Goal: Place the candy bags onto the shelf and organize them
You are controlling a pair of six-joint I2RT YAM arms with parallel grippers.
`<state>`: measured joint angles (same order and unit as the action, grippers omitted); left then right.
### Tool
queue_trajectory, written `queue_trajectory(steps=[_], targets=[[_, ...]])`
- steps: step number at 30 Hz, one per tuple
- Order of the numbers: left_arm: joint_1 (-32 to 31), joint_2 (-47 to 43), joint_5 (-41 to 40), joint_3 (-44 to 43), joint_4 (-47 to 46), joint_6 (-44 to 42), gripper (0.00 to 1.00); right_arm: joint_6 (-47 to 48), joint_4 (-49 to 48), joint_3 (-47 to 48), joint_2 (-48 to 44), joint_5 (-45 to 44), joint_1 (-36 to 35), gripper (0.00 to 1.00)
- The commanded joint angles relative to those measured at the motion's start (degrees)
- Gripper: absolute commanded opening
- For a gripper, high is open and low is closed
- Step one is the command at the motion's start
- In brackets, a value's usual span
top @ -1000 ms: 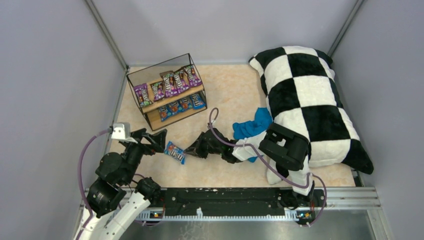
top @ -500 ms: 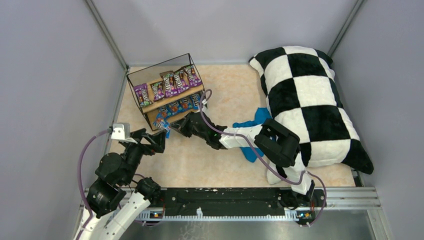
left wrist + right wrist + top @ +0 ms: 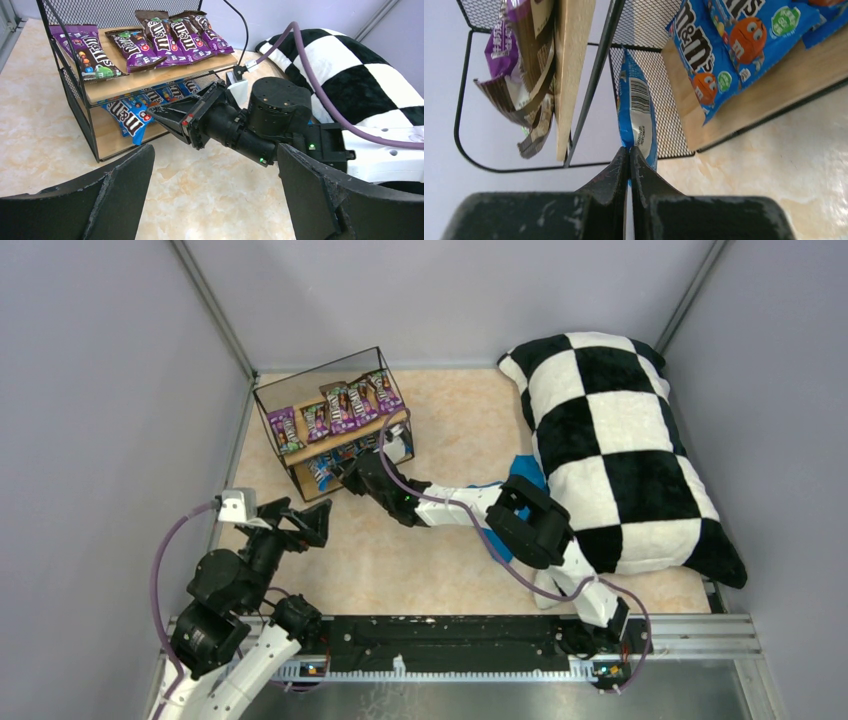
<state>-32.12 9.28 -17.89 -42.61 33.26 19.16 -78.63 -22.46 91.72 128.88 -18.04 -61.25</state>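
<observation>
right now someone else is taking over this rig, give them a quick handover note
Grippers: the left gripper is open and empty, hovering in front of the shelf. The right gripper is shut on a blue bag at the front of the bottom tier.
Done: purple bags lie on the top tier, blue bags on the bottom tier.
Left: lay the held bag with the other blue ones, then release.

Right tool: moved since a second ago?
Yes. The right tool, shut on a blue candy bag, went up-left from mid-floor to the shelf front.
</observation>
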Motion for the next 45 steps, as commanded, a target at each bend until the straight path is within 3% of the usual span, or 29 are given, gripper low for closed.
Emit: queue_trajectory(steps=[1, 18, 25, 38, 45], targets=[[0.01, -0.75, -0.35, -0.48, -1.61, -0.35, 0.99, 1.76, -3.21, 5.68, 3.32, -4.81, -0.34, 0.00], [-0.02, -0.34, -0.66, -0.55, -1.53, -0.32, 0.99, 2.54, 0.83, 26.89, 19.23, -6.36, -1.94, 0.00], [-0.01, -0.09, -0.70, -0.54, -1.53, -0.33, 0.99, 2.14, 3.11, 27.90, 20.65, -7.45, -1.97, 0.00], [0.01, 0.52, -0.56, -0.59, -1.53, -0.35, 0.99, 1.59, 5.80, 23.86, 17.30, -5.95, -1.42, 0.39], [0.00, 0.66, -0.57, -0.54, -1.54, -0.35, 0.99, 3.00, 4.99, 20.27, 14.09, -3.49, -1.33, 0.54]])
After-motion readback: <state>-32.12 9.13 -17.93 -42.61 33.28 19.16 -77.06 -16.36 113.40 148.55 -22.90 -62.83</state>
